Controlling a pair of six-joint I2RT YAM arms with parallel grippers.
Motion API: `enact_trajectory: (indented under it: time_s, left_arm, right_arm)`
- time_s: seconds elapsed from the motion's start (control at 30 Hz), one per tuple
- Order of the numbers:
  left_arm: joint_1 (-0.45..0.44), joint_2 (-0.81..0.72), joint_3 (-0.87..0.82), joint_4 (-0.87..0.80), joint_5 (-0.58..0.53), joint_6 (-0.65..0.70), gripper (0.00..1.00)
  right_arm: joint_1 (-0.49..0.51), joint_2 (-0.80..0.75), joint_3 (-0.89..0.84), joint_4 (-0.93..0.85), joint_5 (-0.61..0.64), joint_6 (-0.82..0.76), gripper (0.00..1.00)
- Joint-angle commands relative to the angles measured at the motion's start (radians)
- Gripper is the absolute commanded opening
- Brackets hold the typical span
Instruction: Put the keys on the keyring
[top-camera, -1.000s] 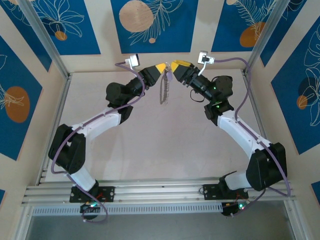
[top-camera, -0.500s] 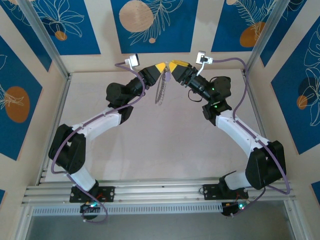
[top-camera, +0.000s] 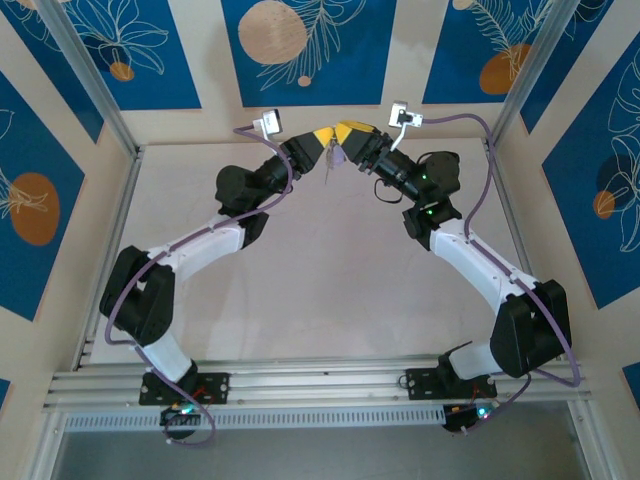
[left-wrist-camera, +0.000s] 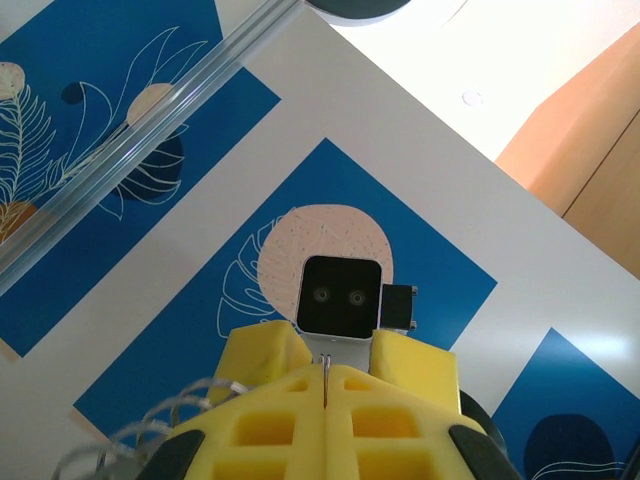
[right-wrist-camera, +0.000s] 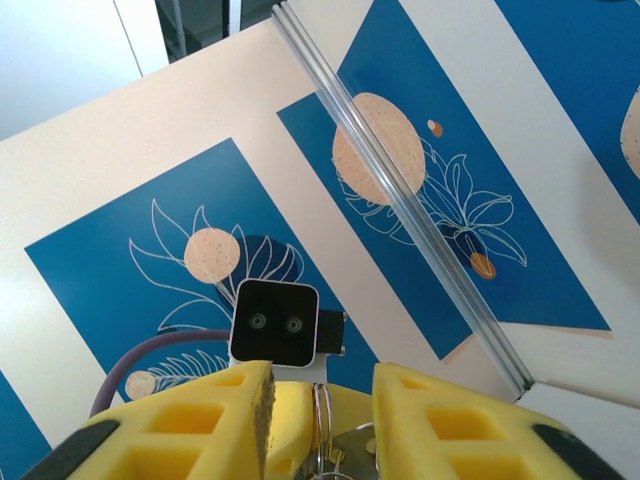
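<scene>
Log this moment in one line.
left gripper: shut on keyring | right gripper: open, metal loop between its fingers | grippers tip to tip above table

Lab robot cell, aluminium frame, blue leaf-print wall panels, pale table

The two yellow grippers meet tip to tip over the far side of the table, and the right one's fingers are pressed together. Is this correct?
Not quite: the right wrist view shows the yellow fingers of the right gripper apart, a thin silvery metal ring between them.

Bright, even lighting; soft shadows; near foreground slightly blurred.
</scene>
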Motion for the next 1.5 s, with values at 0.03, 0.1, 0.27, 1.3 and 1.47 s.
enact_trajectory:
  time_s: [0.03, 0.1, 0.27, 1.3, 1.47]
  left_arm:
    - [-0.011, -0.005, 0.030, 0.059, -0.014, 0.006, 0.00]
    - [-0.012, -0.005, 0.031, 0.059, -0.014, 0.007, 0.00]
    - [-0.011, -0.006, 0.032, 0.059, -0.014, 0.011, 0.00]
    - [0.168, -0.057, 0.116, -0.254, 0.346, 0.176, 0.39]
    - [0.203, -0.017, 0.211, -0.362, 0.470, 0.218, 0.39]
  right_arm:
    - [0.007, 0.000, 0.029, 0.005, -0.005, -0.007, 0.26]
    - [0.009, -0.001, 0.024, 0.003, -0.006, -0.009, 0.25]
    - [0.009, -0.009, 0.005, 0.001, -0.006, -0.008, 0.17]
    - [-0.184, 0.033, 0.162, -0.304, -0.375, -0.061, 0.00]
    - [-0.199, 0.079, 0.262, -0.413, -0.492, -0.113, 0.00]
